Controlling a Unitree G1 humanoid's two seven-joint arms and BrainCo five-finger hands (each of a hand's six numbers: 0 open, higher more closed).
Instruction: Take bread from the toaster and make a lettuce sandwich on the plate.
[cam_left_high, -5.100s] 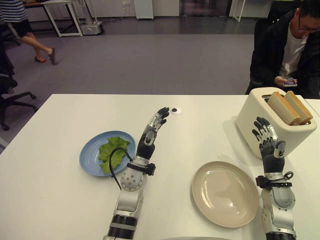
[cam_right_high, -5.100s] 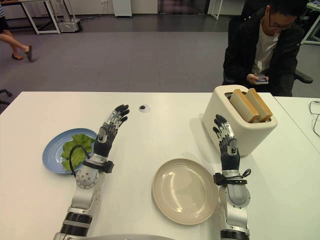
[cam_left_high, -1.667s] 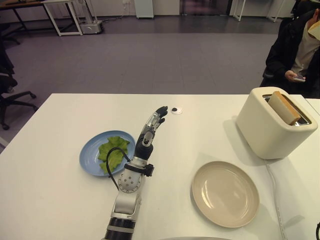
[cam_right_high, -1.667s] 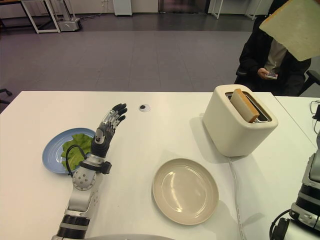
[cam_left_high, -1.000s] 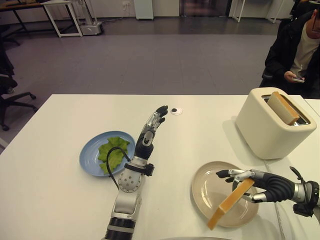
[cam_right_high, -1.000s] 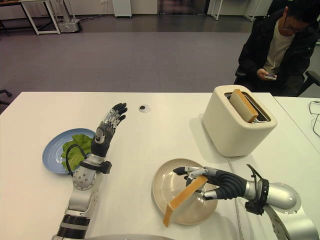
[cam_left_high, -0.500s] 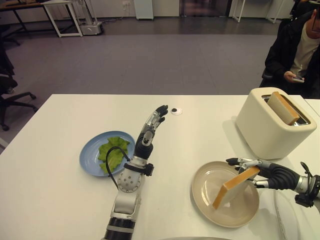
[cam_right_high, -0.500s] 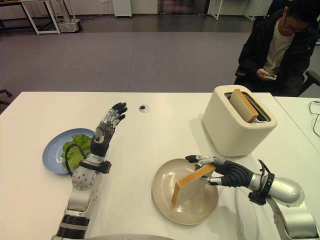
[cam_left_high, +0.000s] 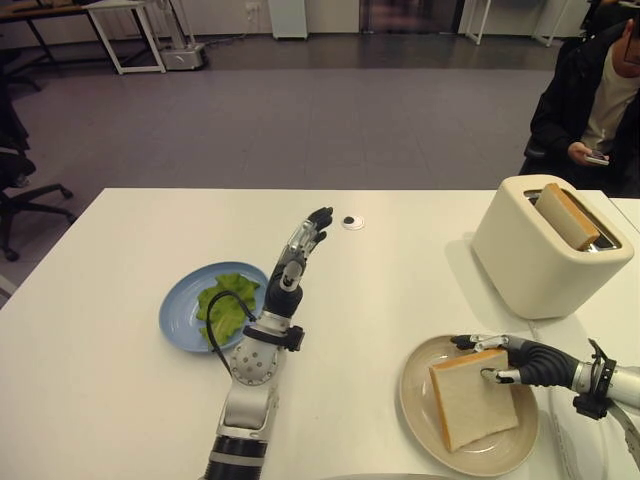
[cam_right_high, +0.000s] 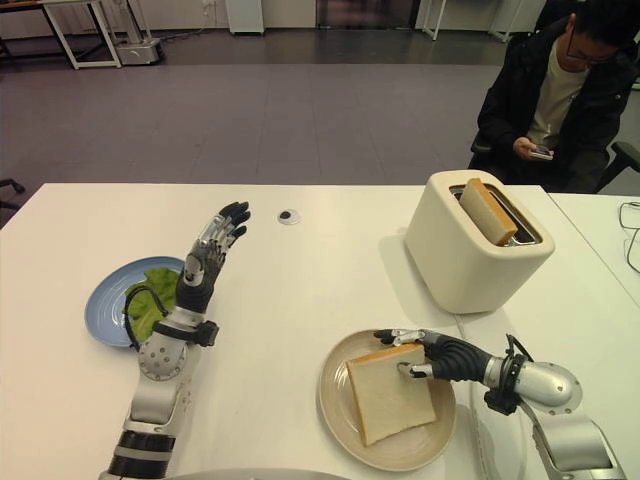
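Lower right: a pale square slice of bread (cam_right_high: 390, 398) is tilted over the round beige plate (cam_right_high: 335, 405), its far corner pinched by the right hand (cam_right_high: 445, 357). Upper right: a cream toaster (cam_right_high: 465, 262) with a second slice (cam_right_high: 488, 210) in its slot. Left: the left hand (cam_right_high: 200, 268), fingers extended, beside the blue plate (cam_right_high: 100, 312) of green lettuce (cam_right_high: 152, 298).

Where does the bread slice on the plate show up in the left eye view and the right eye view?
Left eye view: the bread slice lies at lower right, tilted over the beige plate.
Right eye view: the bread slice lies low, just right of centre, on the same plate.
Shared landmark: the toaster, behind and right of the slice.
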